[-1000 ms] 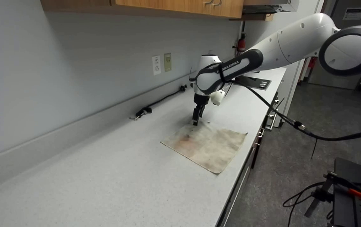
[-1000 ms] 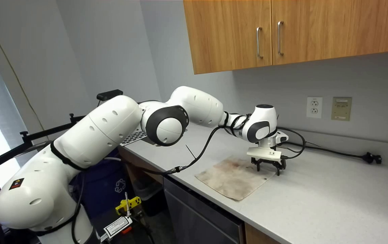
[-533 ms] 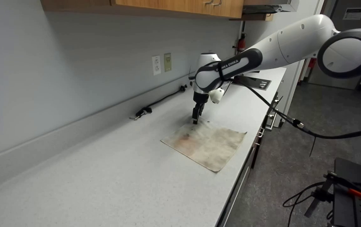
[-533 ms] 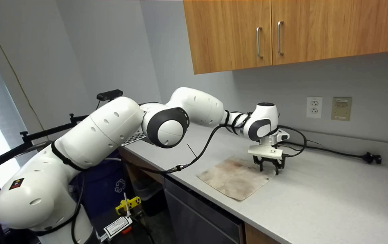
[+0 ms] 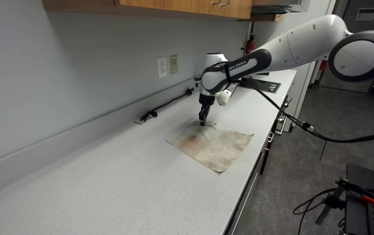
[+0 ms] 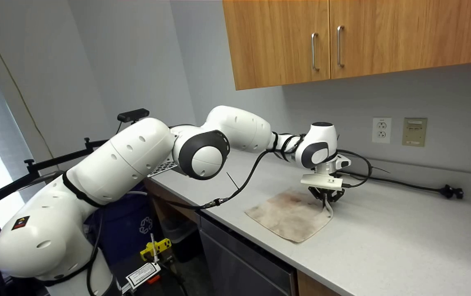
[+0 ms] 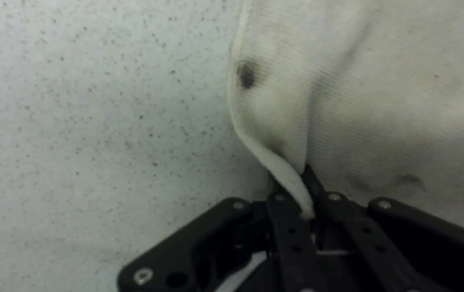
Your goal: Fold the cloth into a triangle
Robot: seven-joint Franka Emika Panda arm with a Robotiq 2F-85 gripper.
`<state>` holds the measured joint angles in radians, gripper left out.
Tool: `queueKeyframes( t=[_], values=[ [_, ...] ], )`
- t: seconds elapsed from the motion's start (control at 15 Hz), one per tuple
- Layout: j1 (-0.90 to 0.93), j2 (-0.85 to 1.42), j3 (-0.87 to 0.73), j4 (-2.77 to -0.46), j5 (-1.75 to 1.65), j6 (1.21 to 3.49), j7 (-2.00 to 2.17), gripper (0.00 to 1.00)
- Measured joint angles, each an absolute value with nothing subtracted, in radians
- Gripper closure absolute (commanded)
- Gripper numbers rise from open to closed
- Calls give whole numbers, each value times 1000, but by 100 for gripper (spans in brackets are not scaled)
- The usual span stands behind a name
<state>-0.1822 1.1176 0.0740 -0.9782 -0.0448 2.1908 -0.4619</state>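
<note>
The stained beige cloth (image 5: 218,148) lies spread on the counter in both exterior views, mostly flat with some wrinkles. At its wall-side end my gripper (image 6: 326,201) points down and is shut on a pinched bit of the cloth's edge. In the wrist view, the hemmed edge of the cloth (image 7: 274,101) runs up between the jaws of the gripper (image 7: 296,180), folded over beside a dark spot. The pinched part stands slightly raised from the counter. The very tips are partly hidden by the cloth.
A black cable with a clamp (image 5: 149,115) lies along the wall behind the cloth. The white counter (image 5: 124,182) drops off at its front edge close to the cloth's near side. A dark cooktop panel (image 5: 262,85) is farther along, and wooden cabinets (image 6: 367,37) hang above.
The jaws went from wide apart to closed on the cloth's edge. My gripper stayed at the same height, and the cloth slid a little toward the wall, its edge now bunched up at the fingers.
</note>
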Motion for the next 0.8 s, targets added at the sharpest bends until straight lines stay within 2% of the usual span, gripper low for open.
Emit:
queueKeyframes(
  t=[0.8],
  values=[
    [-98, 1082, -13, -977, -167, 2230, -407, 99]
  ],
)
